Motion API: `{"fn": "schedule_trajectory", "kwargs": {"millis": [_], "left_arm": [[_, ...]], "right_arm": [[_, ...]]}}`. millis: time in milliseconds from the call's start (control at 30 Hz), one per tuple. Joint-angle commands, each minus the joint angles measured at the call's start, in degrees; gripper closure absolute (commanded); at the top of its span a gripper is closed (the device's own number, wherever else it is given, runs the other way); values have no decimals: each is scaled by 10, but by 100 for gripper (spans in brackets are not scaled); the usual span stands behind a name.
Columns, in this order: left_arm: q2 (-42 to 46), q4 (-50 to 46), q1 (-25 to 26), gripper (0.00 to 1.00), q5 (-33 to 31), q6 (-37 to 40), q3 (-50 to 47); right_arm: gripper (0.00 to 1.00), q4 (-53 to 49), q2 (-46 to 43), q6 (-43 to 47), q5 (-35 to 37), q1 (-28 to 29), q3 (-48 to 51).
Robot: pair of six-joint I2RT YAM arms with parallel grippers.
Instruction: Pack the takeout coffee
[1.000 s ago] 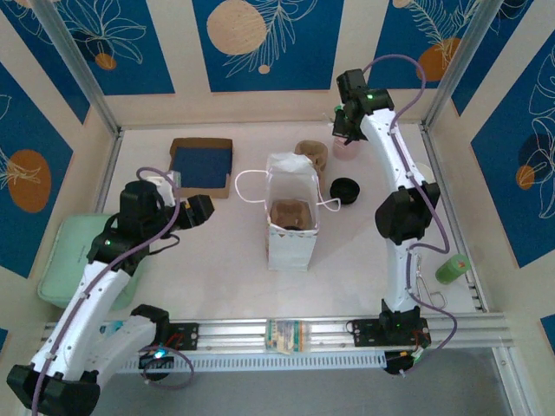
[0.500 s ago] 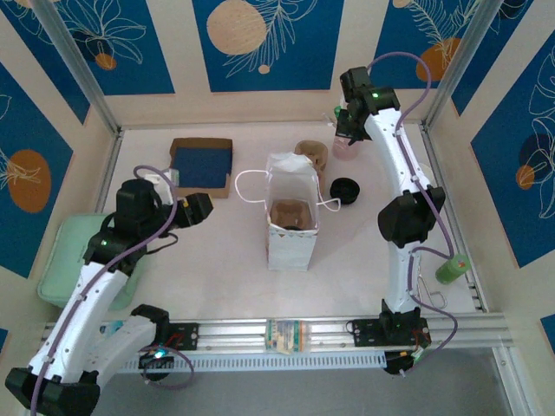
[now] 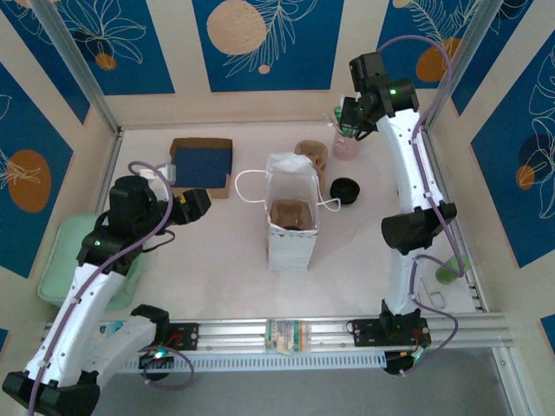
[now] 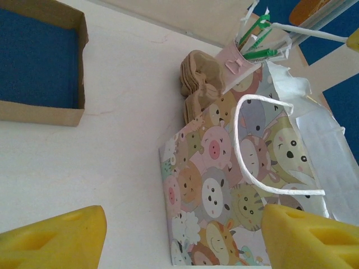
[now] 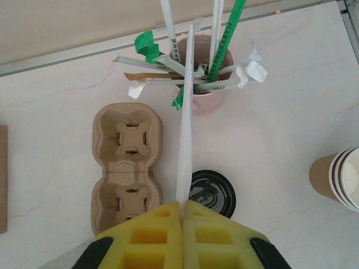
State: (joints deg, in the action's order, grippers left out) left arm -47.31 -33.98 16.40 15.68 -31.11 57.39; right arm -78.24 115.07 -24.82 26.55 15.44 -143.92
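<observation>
Right gripper (image 5: 182,216) is pinching a straw (image 5: 184,157) by the cup (image 5: 208,106), best lifted straight up, while left gripper (image 4: 182,238) is hanging wide open.

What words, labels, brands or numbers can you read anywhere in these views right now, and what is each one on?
No text is readable in any view.
Paper bag: cartoon animal faces, no words.
Black lid: raised marks, too small to read.
Wrapped straws: white and green paper, any print too small to read.
Small object on the front rail: too blurred to read.
</observation>
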Motion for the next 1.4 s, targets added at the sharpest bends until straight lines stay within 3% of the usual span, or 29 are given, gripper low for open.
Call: {"fn": "schedule_trajectory", "kwargs": {"millis": [0,267,467,767,1367], "left_arm": [[6,-8,3,27,10,11,20],[6,-16,3,27,8,18,35],[4,-20,3,27,8,22,48],[5,-21,3,27,8,21,55],[9,-22,4,27,12,26,60]], "right_arm": [[94,-27,-28,14,-19,6,-17],[95,-45,-58,27,-25,20,-31],[95,-43,-83,32,-76,21,-33],[98,-46,-110,35,-99,25,-32],[98,-51,-192,63,-241,50,32]]}}
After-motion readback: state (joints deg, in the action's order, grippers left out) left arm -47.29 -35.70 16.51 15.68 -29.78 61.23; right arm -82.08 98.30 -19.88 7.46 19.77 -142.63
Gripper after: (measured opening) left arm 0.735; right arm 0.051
